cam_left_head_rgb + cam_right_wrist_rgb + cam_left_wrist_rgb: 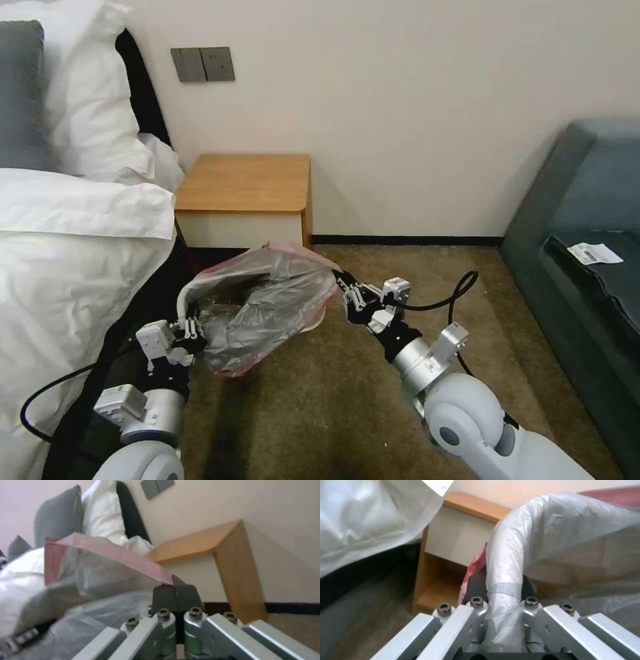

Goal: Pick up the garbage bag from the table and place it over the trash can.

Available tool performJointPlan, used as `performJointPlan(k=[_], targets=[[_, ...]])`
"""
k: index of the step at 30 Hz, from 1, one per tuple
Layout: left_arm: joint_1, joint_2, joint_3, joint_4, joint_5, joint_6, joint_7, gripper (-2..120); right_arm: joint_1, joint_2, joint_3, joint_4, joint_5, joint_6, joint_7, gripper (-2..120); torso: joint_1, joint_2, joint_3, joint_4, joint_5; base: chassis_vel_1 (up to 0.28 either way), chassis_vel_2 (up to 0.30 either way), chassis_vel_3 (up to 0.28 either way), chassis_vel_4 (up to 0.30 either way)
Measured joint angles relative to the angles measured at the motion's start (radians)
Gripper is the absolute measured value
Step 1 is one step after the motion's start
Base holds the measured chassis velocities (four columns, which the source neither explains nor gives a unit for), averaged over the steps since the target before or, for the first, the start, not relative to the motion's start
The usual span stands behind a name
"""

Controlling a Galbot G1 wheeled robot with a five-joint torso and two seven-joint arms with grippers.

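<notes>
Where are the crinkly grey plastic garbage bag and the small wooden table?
crinkly grey plastic garbage bag (267,303), head view, on its grey middle, stretched between both grippers.
small wooden table (243,181), head view, on its orange-brown top.

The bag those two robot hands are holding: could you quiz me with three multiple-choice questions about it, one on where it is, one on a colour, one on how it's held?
1. Where is the bag?
A. On the table
B. In the air in front of the table
C. On the bed

2. What colour is the band on its rim?
A. Pink-red
B. Blue
C. Yellow

3. How is it held?
A. By the left hand alone
B. By neither hand
C. By the left hand and the right hand, one at each side

Answers: 1 B, it hangs between the hands above the carpet. 2 A, the rim shows pink-red. 3 C, each hand is shut on plastic.
</notes>
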Motion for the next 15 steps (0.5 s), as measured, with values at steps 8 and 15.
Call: performJointPlan(k=[8,15], targets=[[0.005,0.003,0.003,-0.078,-0.165,0.092,-0.044,7,-0.028,-0.017,0.028,-0.023,-0.026,0.022,-0.012,0,0.0,0.0,0.0,0.0,0.0,0.0,0.0,0.0,0.0],[0.032,0.015,0.006,-0.111,-0.24,0.151,-0.056,7,-0.006,-0.007,0.06,-0.058,-0.048,0.041,-0.031,0,0.0,0.0,0.0,0.0002,0.0,0.0,0.0,0.0,0.0]])
